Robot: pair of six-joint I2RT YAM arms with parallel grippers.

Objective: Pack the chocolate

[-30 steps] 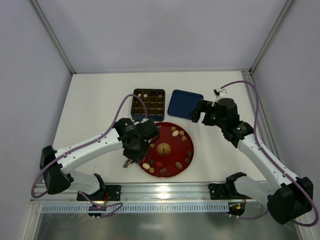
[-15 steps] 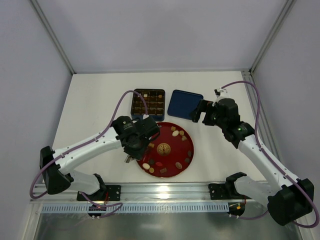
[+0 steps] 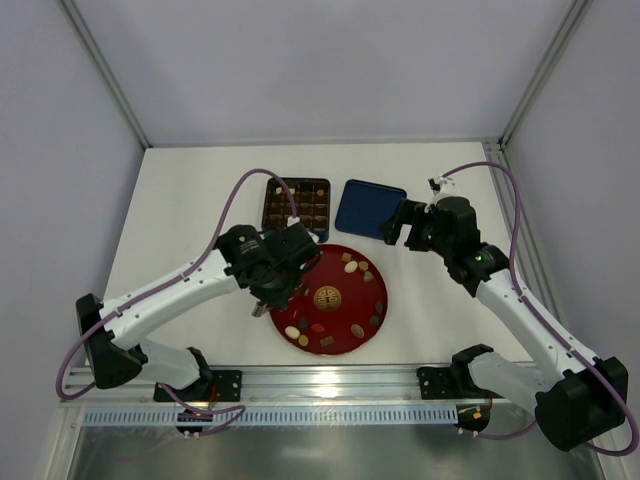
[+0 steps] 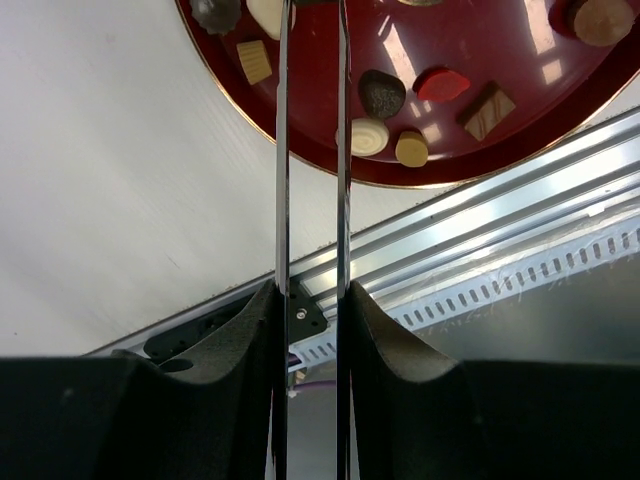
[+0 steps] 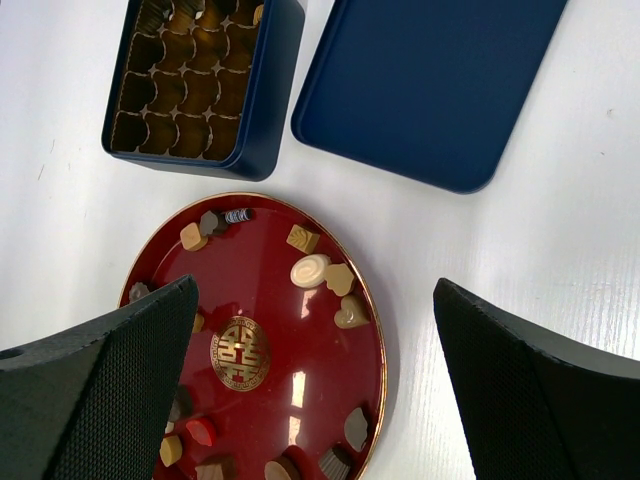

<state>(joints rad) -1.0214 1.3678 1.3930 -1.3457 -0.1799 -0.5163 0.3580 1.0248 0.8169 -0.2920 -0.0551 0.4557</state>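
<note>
Several small chocolate pieces lie round the red plate with its gold emblem. The dark blue grid box stands behind the plate, with a few pieces in its far cells. My left gripper hangs over the plate's left rim. In the left wrist view its thin blades run parallel, a narrow gap apart, above the plate. Their tips leave the frame at the top, so a held piece cannot be made out. My right gripper is wide open and empty, high above the table to the right of the plate.
The box's blue lid lies flat to the right of the box, next to my right gripper. The metal rail runs along the table's near edge. In the right wrist view, the box and lid sit side by side.
My left arm has drawn back from the plate's near-left edge toward the box, along the left rim. The right arm has not moved.
</note>
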